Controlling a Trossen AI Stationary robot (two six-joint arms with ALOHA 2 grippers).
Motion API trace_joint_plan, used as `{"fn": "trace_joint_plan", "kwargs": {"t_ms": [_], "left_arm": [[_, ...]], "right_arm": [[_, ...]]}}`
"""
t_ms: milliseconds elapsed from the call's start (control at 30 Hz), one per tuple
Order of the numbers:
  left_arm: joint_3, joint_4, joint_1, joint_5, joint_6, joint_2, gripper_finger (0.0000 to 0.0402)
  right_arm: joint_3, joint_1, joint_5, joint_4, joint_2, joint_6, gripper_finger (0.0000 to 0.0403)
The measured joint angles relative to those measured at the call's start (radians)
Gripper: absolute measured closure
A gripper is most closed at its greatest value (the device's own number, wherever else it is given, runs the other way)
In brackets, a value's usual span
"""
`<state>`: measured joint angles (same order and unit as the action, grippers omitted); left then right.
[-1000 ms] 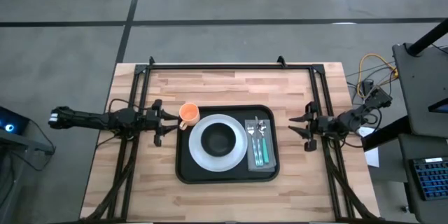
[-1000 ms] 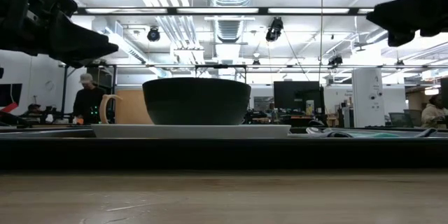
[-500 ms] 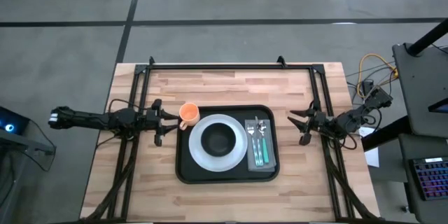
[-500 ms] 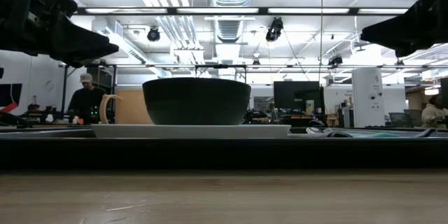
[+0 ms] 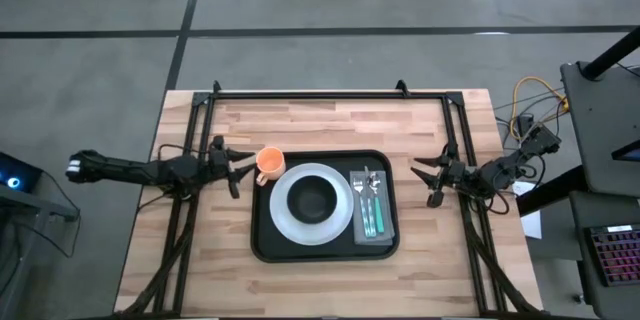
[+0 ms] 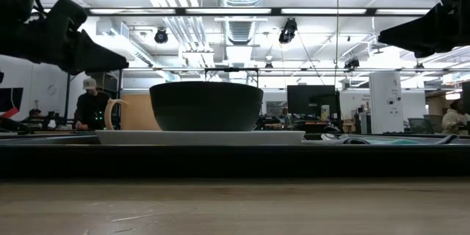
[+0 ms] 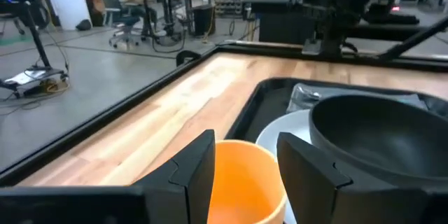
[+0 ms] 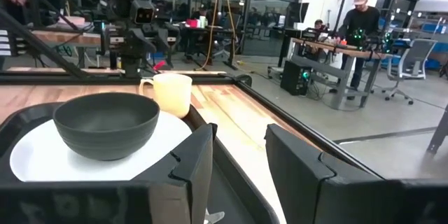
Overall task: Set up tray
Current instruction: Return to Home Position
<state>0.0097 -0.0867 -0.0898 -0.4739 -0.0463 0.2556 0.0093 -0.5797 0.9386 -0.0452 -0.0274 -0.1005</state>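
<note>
Tray (image 5: 320,253) sits mid-worktop (image 5: 330,120), laid: plate (image 5: 285,222) with bowl (image 5: 313,198), cup (image 5: 269,163) at its left corner, cutlery on the napkin (image 5: 372,205).

Left pincer (image 5: 238,170), just beside the cup, and right pincer (image 5: 424,184), off the tray's right edge, are spread and empty.

Judged step: homing. You need only retract both arms clear of the cup.
</note>
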Motion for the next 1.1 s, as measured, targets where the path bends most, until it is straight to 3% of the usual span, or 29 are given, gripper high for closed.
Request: {"fn": "trace_joint_plan", "kwargs": {"t_ms": [1100], "left_arm": [[0.001, 0.0, 0.0, 0.0, 0.0, 0.159, 0.0265]], "right_arm": [[0.001, 0.0, -0.002, 0.001, 0.0, 0.003, 0.028]]}}
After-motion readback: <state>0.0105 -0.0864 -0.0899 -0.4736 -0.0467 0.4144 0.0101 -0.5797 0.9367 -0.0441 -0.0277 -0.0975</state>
